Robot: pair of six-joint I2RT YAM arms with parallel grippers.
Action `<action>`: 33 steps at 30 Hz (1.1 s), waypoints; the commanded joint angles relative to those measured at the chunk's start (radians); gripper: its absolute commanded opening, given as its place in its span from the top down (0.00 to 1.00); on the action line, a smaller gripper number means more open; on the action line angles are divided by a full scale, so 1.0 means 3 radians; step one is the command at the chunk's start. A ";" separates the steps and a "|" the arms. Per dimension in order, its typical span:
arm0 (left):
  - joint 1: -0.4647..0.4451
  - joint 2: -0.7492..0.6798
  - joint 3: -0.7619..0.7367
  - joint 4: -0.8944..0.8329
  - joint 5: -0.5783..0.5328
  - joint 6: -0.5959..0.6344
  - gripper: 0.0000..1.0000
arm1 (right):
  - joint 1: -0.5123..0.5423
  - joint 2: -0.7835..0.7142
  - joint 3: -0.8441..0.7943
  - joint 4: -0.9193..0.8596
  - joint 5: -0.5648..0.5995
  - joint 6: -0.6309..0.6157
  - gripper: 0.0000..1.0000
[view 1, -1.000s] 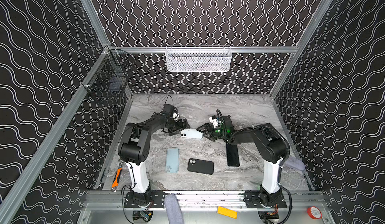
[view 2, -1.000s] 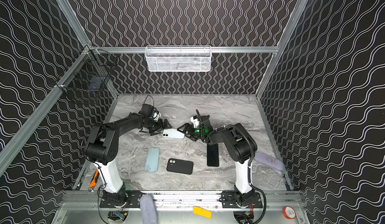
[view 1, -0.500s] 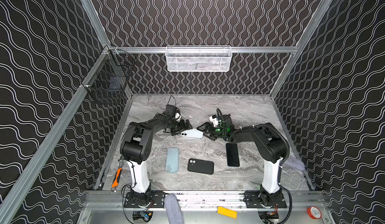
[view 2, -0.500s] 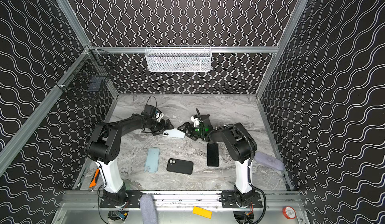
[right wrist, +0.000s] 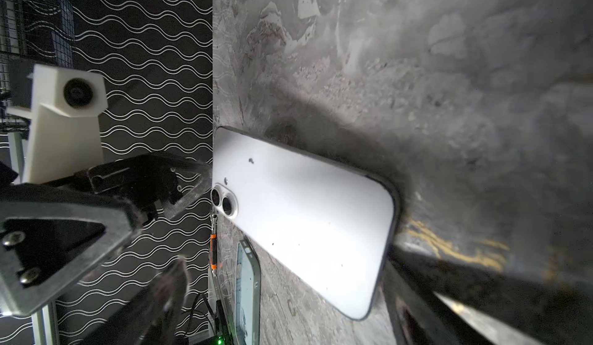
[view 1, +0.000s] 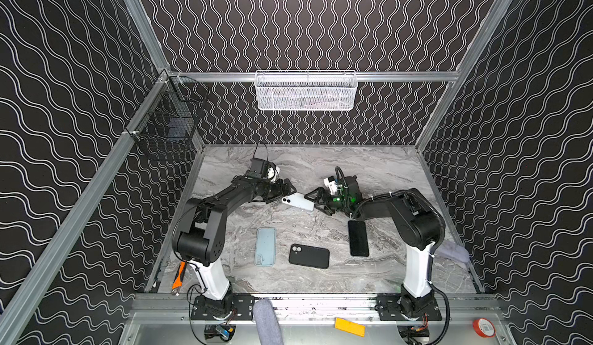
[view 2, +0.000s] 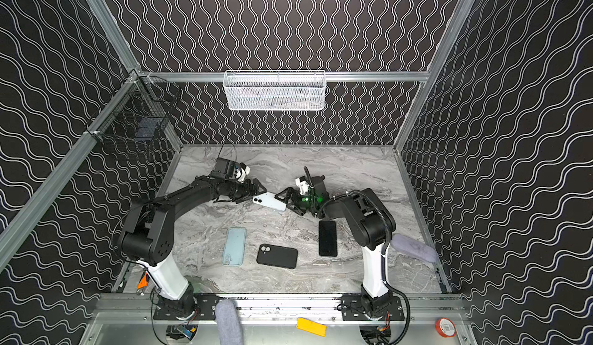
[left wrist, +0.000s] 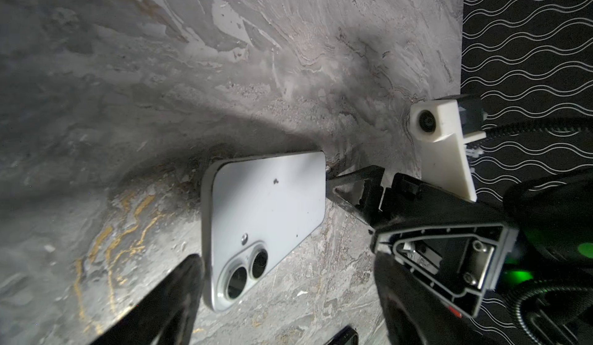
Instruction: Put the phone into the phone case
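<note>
A white phone [view 1: 297,201] [view 2: 269,201] lies camera side up mid-table, between my two grippers. My left gripper [view 1: 286,192] [view 2: 257,194] is open at its camera end. In the left wrist view the phone [left wrist: 266,205] sits beside one of my fingers [left wrist: 170,298]. My right gripper [view 1: 315,203] [view 2: 286,203] is open at the other end. In the right wrist view the phone [right wrist: 305,224] reaches between the jaws, close to one finger [right wrist: 426,292]. A light blue phone case [view 1: 265,246] [view 2: 234,246] [right wrist: 247,295] lies nearer the front, apart from both grippers.
A black case with camera holes [view 1: 309,256] lies next to the blue one. A black phone [view 1: 358,238] lies screen up by the right arm. A white mesh basket [view 1: 305,90] hangs on the back rail and a black wire basket [view 1: 167,125] hangs at the left.
My left gripper has risen a little at the phone's camera end, and its jaws have narrowed a little. The right arm has stayed put, and the phone has turned a little, its camera end moving toward the back.
</note>
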 commanded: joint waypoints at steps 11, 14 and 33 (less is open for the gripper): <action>-0.0089 -0.0015 -0.0137 0.0524 0.0623 -0.0295 0.36 | 0.0013 0.0144 -0.0030 -0.0815 0.0309 0.0016 0.02; -0.0094 -0.0025 -0.0188 0.0660 0.0647 -0.0378 0.44 | 0.0013 0.0168 -0.0017 -0.0822 0.0300 0.0019 0.02; -0.0145 -0.0076 -0.0339 0.1032 0.0606 -0.0646 0.52 | 0.0013 0.0157 -0.0080 -0.0701 0.0264 0.0057 0.02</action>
